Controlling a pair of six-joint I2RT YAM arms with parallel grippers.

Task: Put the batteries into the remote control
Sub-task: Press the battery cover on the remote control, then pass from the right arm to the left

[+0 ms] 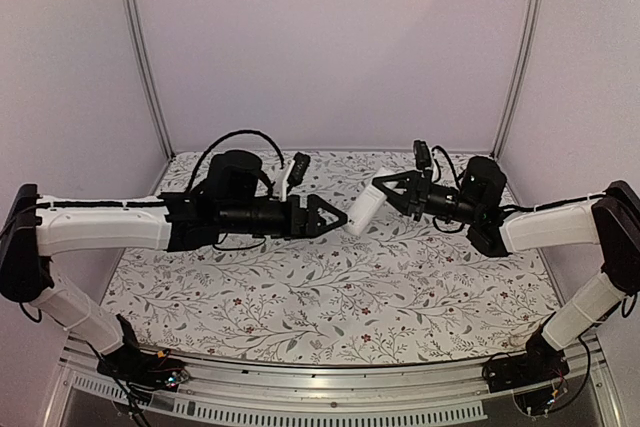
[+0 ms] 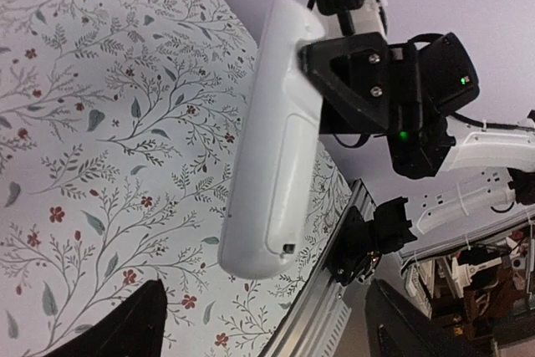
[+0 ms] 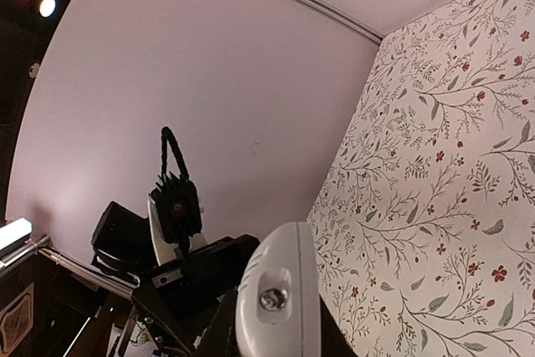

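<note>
Nearest the left wrist lens, two dark fingers (image 2: 125,328) are seen at the bottom corners, both cut off by the frame edge. The left gripper (image 1: 335,217) is thus shown with its jaws spread wide apart. From above, it is seen at the end of the left arm (image 1: 100,227), stretched level over the flowered table (image 1: 300,297).

Just to its right the remote (image 1: 362,212) is held in the air, tilted, with its lower end toward the open jaws. Whether that end touches the left gripper cannot be told from above; in the left wrist view it is seen just short of the fingertips.

The plain white back is turned to that lens, and an outlined panel (image 2: 280,198) is seen on it, lying flush. What lies behind the panel is hidden, and the front face is not shown in any view.

The upper end is clamped by the right gripper (image 1: 380,190), carried by the right arm (image 1: 550,227). In the right wrist view only a rounded white end with a small round window is seen. The rest is cut off below, and the gripping fingers are lost in shadow.
</note>
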